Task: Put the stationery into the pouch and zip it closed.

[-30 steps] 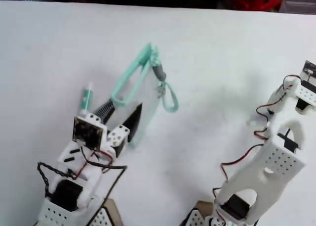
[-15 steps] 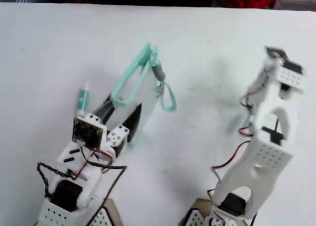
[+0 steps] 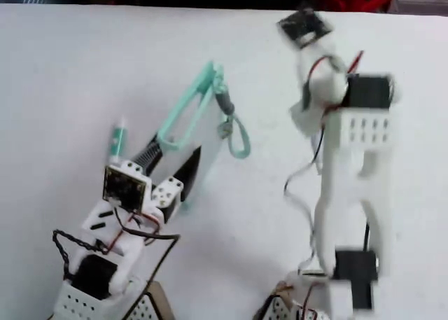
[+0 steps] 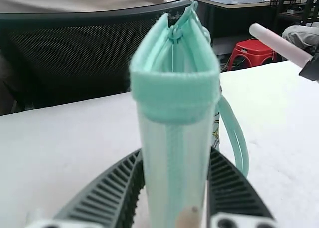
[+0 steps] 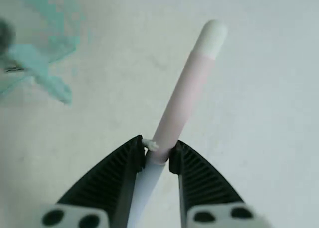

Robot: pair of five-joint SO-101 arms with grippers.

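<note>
A mint-green pouch (image 3: 199,120) with clear sides stands on its edge on the white table, its zipper parted along the top. My left gripper (image 3: 170,159) is shut on the pouch's near end (image 4: 174,113), one finger on each side. My right gripper (image 5: 158,150) is shut on a pink-and-white pen (image 5: 185,96), held above the table to the right of the pouch (image 5: 35,63). From the left wrist, that pen (image 4: 279,42) pokes in at the far side. A teal-capped stick (image 3: 120,139) lies on the table beside the left gripper.
The right arm (image 3: 350,131) stands tall over the table's right half, its wrist camera (image 3: 304,26) toward the back. The pouch's strap loop (image 3: 240,141) trails on the table towards that arm. A chair back (image 4: 75,53) stands beyond the far edge.
The right arm has swung from the table's right edge towards the middle and back, closer to the pouch. The left arm and the pouch have kept still.
</note>
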